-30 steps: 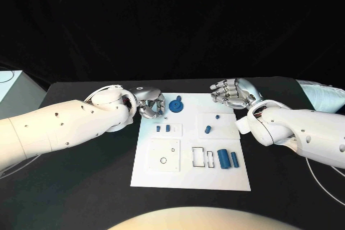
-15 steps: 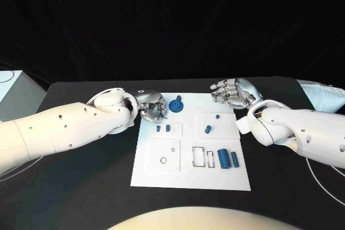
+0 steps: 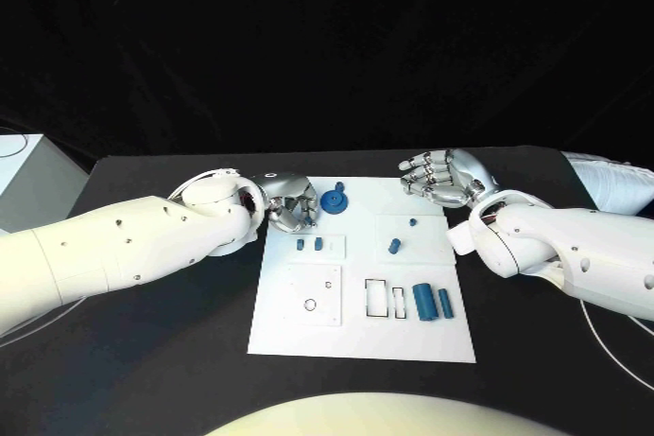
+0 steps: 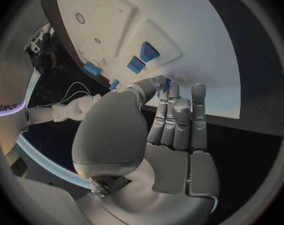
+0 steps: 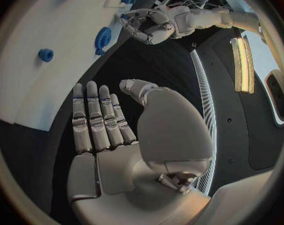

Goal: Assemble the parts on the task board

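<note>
Black table [image 3: 163,341] bears the task board [image 3: 361,337]; left robot hand [image 3: 286,207] pinches a small blue part [image 4: 167,82], right robot hand [image 3: 438,178] spread empty.

parts [image 3: 432,301] on task board [image 3: 361,337] — table [image 3: 163,360] beneath

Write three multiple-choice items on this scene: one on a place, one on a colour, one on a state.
1. Where does the round blue part lie?
A. By the far left corner of the task board
B. On the black table
C. At the board's near edge

2. What colour is the task board?
A. Black
B. White
C. Blue

3. What state is the right hand in?
A. Holding a blue part
B. Open, holding nothing
C. Gripping a cable

Key: 1 A, the head view shows it on the board's far left corner. 2 B, the plate is white against the dark table. 3 B, the right wrist view shows its fingers straight and nothing in them.
</note>
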Robot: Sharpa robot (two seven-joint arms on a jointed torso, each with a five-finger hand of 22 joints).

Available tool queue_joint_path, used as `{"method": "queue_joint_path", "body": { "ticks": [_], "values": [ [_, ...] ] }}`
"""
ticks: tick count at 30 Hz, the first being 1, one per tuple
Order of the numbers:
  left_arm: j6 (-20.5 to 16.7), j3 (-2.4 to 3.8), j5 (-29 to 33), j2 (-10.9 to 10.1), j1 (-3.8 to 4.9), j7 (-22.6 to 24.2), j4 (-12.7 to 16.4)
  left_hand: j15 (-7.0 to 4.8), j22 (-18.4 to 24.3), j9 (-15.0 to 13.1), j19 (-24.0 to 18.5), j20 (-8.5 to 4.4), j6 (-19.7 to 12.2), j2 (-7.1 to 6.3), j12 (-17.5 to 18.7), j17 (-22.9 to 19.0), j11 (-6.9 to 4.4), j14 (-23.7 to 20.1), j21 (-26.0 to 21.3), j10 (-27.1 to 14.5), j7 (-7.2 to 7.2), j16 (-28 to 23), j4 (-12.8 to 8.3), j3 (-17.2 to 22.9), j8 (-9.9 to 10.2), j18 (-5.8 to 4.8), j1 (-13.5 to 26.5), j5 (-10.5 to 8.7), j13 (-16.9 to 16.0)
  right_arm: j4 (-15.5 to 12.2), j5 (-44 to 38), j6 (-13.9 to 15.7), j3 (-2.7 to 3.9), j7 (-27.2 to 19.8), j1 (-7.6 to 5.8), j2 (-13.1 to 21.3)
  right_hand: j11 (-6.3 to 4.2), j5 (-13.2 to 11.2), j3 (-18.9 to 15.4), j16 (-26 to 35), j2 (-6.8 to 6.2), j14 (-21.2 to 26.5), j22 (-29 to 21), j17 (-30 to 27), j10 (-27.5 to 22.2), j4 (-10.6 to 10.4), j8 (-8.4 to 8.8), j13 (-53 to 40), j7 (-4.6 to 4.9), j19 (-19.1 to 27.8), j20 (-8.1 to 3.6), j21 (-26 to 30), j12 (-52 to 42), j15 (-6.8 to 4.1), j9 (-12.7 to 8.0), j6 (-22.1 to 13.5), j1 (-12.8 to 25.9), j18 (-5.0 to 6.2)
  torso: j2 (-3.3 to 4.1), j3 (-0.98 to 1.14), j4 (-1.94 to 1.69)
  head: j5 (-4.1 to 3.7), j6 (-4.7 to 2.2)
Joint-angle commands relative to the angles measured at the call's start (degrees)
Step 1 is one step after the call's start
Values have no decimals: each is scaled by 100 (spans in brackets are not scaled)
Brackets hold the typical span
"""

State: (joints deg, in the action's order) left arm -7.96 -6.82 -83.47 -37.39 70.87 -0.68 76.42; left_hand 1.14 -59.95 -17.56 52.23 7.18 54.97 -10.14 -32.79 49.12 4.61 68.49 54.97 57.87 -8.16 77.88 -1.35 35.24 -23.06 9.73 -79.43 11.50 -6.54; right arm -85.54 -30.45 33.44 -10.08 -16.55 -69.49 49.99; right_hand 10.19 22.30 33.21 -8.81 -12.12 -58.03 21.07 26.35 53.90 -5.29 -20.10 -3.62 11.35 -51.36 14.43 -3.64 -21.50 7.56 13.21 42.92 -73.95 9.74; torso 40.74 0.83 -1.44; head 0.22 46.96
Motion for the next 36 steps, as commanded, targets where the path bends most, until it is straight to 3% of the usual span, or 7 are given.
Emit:
{"method": "queue_joint_path", "body": {
  "ticks": [1, 22, 36],
  "values": [
    [-46, 1, -5, 26, -9, 33, 33, -8, -5, -2, 45, -16, 48, 6, 36, 8, 0, 43, 18, 34, -14, 38, -18, -30, 14, 61, 33, -4, -9, -3, 7, 10, 4, -66, 1, 0, -7, -28, 32, 29, -16, -29, -5, -5, 34, 15, 18, 4, 246, 52, -1, 8, 23, 22, -8, 44, 52, 74, -1, 0, 4, 3, 0],
    [-36, 7, -34, -33, -9, -28, 69, -14, -21, -12, 100, -25, 73, 23, 62, 29, -2, 69, 45, 74, -19, 52, -47, -23, 32, 54, -16, -3, -19, -8, 7, 11, 4, -68, 2, 12, -7, -28, 32, 29, -16, -29, -5, -5, 34, 15, 18, 4, 246, 52, -1, 8, 23, 22, -8, 44, 52, 74, 0, -1, 1, -9, -15],
    [-224, 55, -30, -156, -9, -41, 263, -16, -23, -21, 116, -29, 101, 22, 67, 27, -4, 72, 51, 108, -24, 54, -61, -32, 37, 51, -31, -6, -30, -7, 7, 7, 4, -69, 4, 18, -7, -28, 32, 29, -16, -29, -5, -5, 34, 15, 18, 4, 246, 52, -1, 8, 23, 22, -8, 44, 52, 74, 0, 0, -5, -21, -16]
  ]
}}
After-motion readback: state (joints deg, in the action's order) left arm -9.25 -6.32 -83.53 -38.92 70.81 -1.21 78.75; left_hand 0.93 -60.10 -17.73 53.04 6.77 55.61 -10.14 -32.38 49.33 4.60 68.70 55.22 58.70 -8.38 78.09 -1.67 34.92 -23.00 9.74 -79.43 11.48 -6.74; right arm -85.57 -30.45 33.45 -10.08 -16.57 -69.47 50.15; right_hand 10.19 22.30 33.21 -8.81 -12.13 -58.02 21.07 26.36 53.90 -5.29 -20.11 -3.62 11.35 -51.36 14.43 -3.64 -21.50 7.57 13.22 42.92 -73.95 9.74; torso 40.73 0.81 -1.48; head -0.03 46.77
